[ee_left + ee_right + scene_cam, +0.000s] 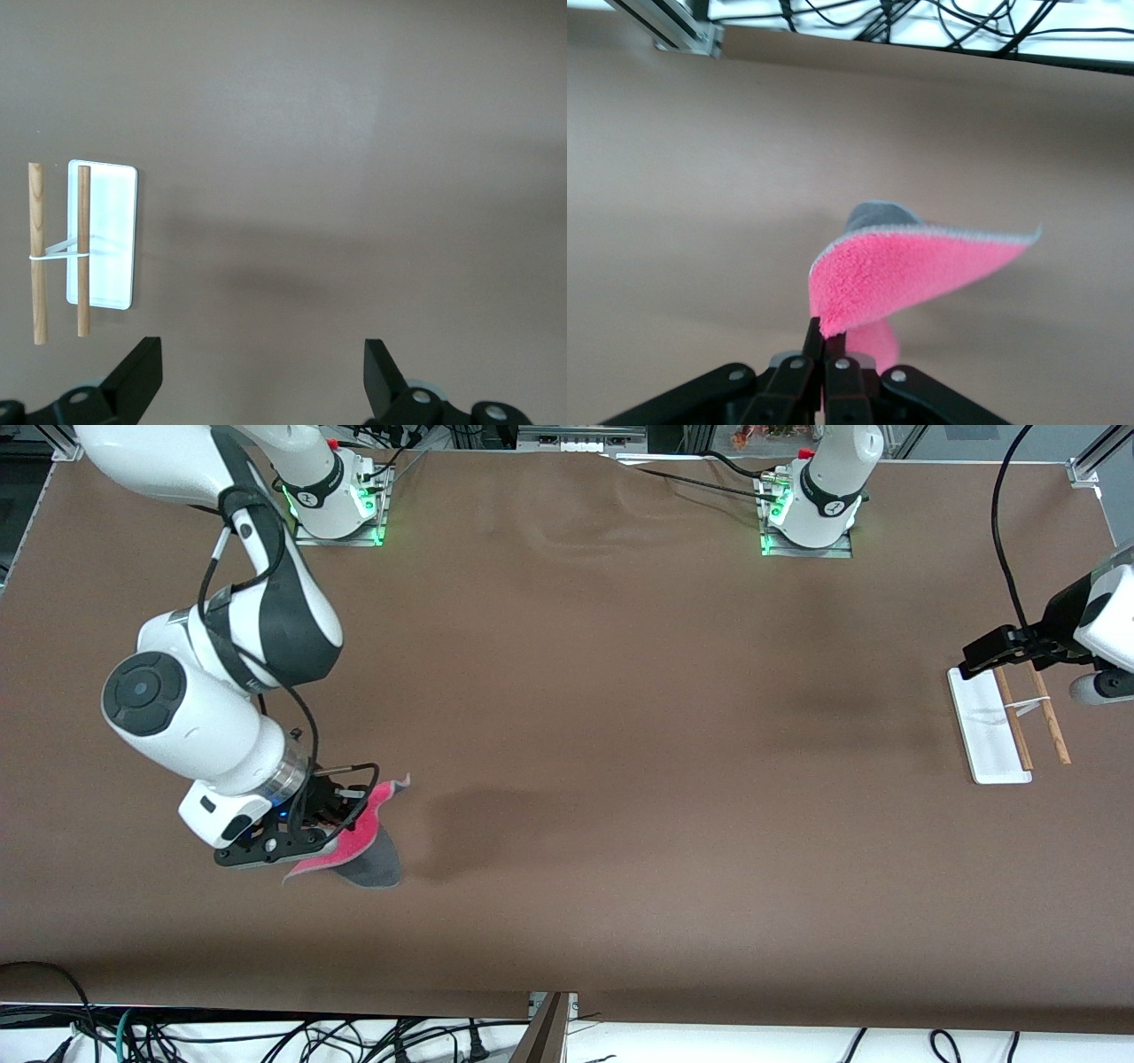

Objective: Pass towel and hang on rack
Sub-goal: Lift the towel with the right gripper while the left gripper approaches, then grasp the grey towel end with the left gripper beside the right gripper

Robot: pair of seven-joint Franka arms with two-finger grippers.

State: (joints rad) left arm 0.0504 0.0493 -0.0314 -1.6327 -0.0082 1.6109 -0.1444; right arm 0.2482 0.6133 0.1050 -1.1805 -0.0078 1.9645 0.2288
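Both arms were glossy white with black joint bands and round dark-grey caps. Green lights glowed at their bases, at 12 o'clock in the front view. A black cable looped along the right arm to a silver wrist ring. The right gripper (306,828) and left gripper (261,376) were black, with small silver screws.

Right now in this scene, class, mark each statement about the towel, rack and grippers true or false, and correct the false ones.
1. The right gripper is shut on the towel. True.
2. The towel hangs on the rack. False: it is at the right arm's end of the table, away from the rack.
3. The left gripper is open. True.
4. The left gripper holds a rod. False: it is empty, above the table by the rack.
5. The rack has two rods. True.
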